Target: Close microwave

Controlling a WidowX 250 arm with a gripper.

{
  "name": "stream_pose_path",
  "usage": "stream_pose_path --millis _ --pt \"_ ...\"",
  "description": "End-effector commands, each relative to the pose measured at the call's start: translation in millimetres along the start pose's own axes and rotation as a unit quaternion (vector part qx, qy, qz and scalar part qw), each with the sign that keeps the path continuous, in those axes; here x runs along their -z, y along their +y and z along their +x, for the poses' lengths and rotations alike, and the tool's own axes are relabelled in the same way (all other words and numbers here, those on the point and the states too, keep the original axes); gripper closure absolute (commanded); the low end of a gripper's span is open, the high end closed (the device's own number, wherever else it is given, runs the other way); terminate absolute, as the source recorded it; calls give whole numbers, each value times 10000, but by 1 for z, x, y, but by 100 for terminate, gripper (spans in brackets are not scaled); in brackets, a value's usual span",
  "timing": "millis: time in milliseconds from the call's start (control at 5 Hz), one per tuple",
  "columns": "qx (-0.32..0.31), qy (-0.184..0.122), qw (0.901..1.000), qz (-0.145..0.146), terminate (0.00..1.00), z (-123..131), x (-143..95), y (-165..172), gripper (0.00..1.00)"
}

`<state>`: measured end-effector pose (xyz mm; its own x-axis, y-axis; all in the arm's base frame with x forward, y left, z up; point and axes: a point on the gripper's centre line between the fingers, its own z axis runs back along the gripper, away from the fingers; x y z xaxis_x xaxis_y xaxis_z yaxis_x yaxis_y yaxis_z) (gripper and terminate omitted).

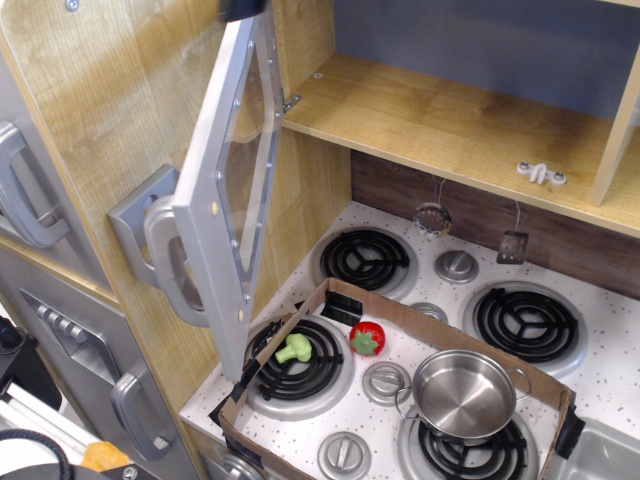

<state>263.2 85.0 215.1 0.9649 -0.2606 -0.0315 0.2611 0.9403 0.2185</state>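
Note:
The microwave door (232, 190) is silver-grey with a clear window and stands wide open, swung out to the left and seen nearly edge-on. Its curved handle (163, 255) sticks out on the left side. The light wood shelf (450, 125) of the microwave body lies open behind it. Only a small dark part of my gripper (242, 8) shows at the top edge, just above the door's upper corner. Its fingers are cut off by the frame.
Below is a white stovetop (610, 375) with black burners. A cardboard tray (400, 312) on it holds a green broccoli (293, 348), a red fruit (367, 338) and a steel pot (465, 392). Grey panels with handles (25, 200) are at the left.

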Motion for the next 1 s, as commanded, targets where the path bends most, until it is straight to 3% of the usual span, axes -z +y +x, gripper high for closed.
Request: stream_pose_path --millis 0,200,600,800 --pt "-171 -48 9993 336 0 -29 1 8 0" --pt "-250 -25 9992 326 0 -31 10 13 0" --pt "-445 -295 9978 388 0 -28 44 15 0" --pt "-446 -367 9982 189 0 -21 59 16 0"
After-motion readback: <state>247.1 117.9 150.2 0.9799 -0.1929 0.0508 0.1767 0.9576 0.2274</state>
